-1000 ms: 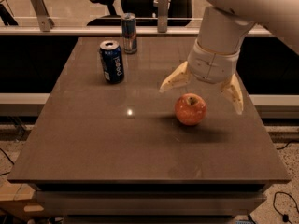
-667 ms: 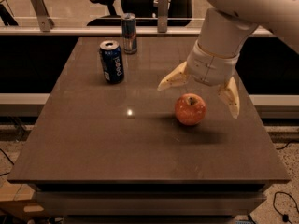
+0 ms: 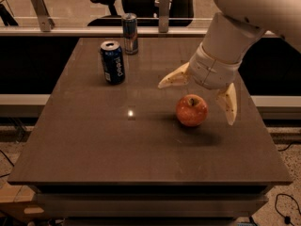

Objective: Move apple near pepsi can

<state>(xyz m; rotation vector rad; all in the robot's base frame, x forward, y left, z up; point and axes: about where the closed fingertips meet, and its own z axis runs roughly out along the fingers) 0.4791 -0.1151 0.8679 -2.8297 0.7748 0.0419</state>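
The apple (image 3: 191, 110), red-orange with a short dark stem, sits on the brown table (image 3: 94, 140) right of centre. The pepsi can (image 3: 113, 62), dark blue with white lettering and a silver top, stands upright at the back left. My gripper (image 3: 197, 100) hangs over the apple from the upper right, open wide. One cream finger (image 3: 173, 78) points left above the apple and the other finger (image 3: 229, 103) points down on its right side. Neither finger touches the apple.
A slimmer blue-and-silver can (image 3: 130, 33) stands upright behind the pepsi can near the table's back edge. A glass rail with metal posts (image 3: 163, 4) and office chairs lie beyond. A bright light reflection (image 3: 130, 112) shows on the tabletop.
The gripper has shifted slightly down around the apple, with its fingers still spread. The apple and both cans have not moved.
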